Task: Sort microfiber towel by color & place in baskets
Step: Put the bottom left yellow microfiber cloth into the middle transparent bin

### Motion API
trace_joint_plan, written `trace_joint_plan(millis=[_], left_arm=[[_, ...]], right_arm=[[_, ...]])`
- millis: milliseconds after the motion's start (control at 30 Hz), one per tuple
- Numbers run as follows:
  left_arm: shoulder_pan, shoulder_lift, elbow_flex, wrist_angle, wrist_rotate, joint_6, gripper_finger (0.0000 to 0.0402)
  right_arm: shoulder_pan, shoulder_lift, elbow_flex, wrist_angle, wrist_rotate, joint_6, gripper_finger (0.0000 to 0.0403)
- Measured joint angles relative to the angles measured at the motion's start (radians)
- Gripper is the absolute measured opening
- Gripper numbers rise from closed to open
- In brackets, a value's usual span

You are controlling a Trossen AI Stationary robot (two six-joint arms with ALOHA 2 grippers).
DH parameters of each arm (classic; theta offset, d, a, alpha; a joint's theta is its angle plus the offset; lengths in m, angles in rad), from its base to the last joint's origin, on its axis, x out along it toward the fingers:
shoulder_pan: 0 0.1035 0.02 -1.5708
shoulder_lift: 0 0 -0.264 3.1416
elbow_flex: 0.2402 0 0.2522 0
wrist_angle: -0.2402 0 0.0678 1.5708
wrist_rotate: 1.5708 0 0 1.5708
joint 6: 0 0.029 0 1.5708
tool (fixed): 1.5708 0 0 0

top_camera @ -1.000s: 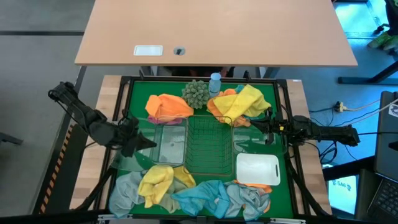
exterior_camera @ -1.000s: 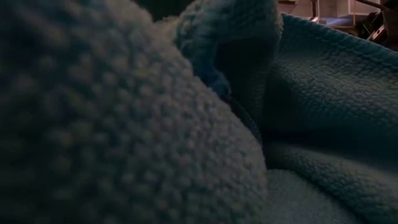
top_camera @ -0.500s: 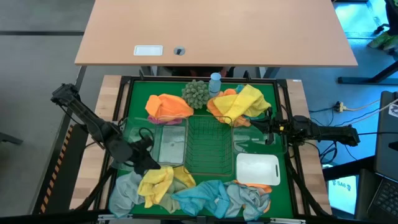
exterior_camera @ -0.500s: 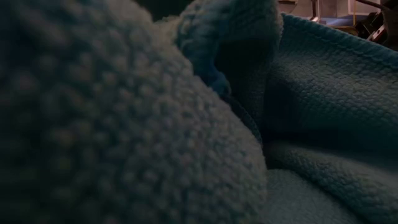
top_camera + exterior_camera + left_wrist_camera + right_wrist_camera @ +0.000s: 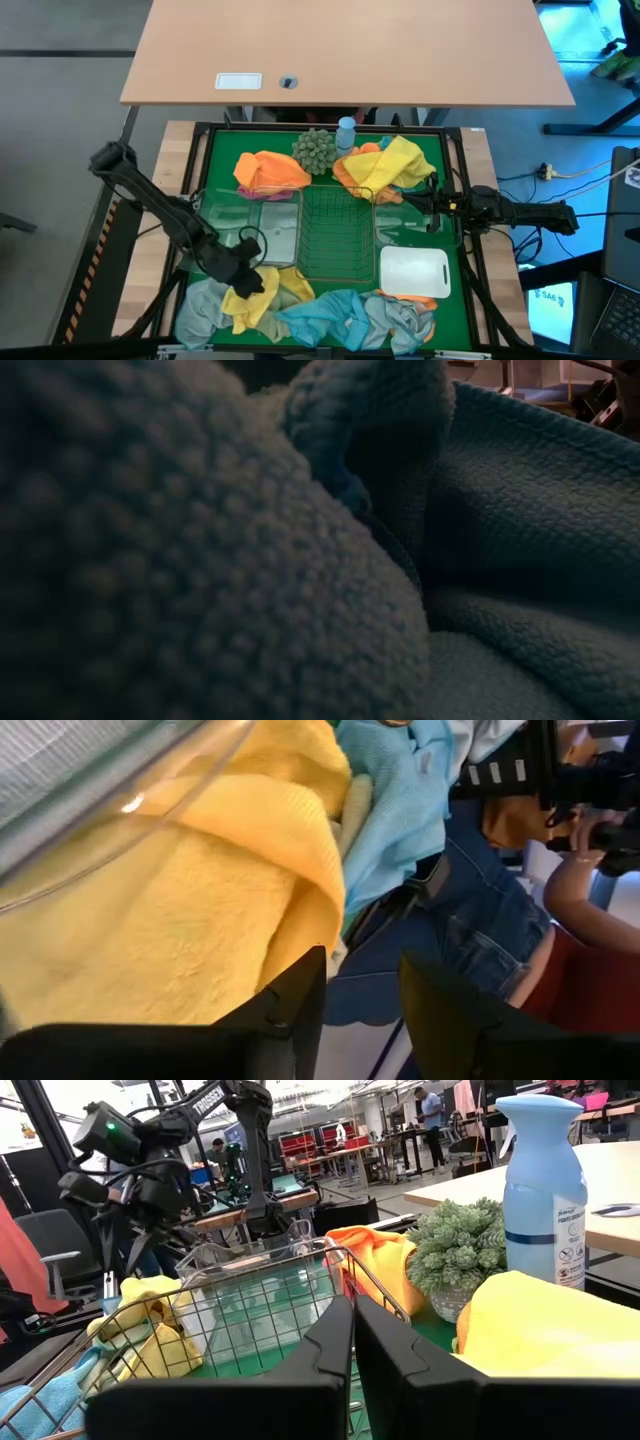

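Note:
Microfiber towels lie along the near edge: grey (image 5: 200,305), yellow (image 5: 262,293), blue (image 5: 330,315) and another grey one (image 5: 400,315). An orange towel (image 5: 272,170) and a yellow-and-orange heap (image 5: 395,165) lie on the green table top at the back. Mid-table stand a clear bin (image 5: 270,225), the wire-mesh basket (image 5: 338,235) and a white bin (image 5: 413,270). My left gripper (image 5: 255,283) is open, slanting down at the yellow towel (image 5: 150,920); nothing lies between its fingers (image 5: 295,1010). My right gripper (image 5: 350,1350) waits shut at the right (image 5: 412,200).
A grey-green spiky ball (image 5: 315,150) and a blue bottle (image 5: 345,130) stand at the back. The clear bin's rim (image 5: 120,810) is close beside my left gripper. A person in jeans (image 5: 470,920) stands past the near edge. A blue towel (image 5: 520,540) fills the low view.
My left gripper has gone down and toward the table's near edge, from beside the clear bin to the yellow towel, tipping further downward as it went. The towels and bins have stayed in place.

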Motion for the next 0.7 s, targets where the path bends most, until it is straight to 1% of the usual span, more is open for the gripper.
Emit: trace_joint_plan(millis=[100, 333, 433, 600, 700], left_arm=[[0.000, 0.025, 0.000, 0.027, 0.000, 0.000, 0.0121], [0.004, 0.059, 0.000, 0.020, -0.003, 0.005, 0.0122], [0.004, 0.062, 0.000, 0.018, -0.033, 0.008, 0.0122], [0.004, 0.062, 0.000, 0.018, -0.121, 0.008, 0.0122], [0.004, 0.062, 0.000, 0.018, -0.126, 0.008, 0.0110]], right_arm=[[0.000, 0.000, 0.000, 0.000, 0.000, 0.000, 0.0017], [0.000, 0.000, 0.000, 0.000, 0.000, 0.000, 0.0017], [0.000, 0.000, 0.000, 0.000, 0.000, 0.000, 0.0017], [0.000, 0.000, 0.000, 0.000, 0.000, 0.000, 0.0017], [0.000, 0.000, 0.000, 0.000, 0.000, 0.000, 0.0017]])
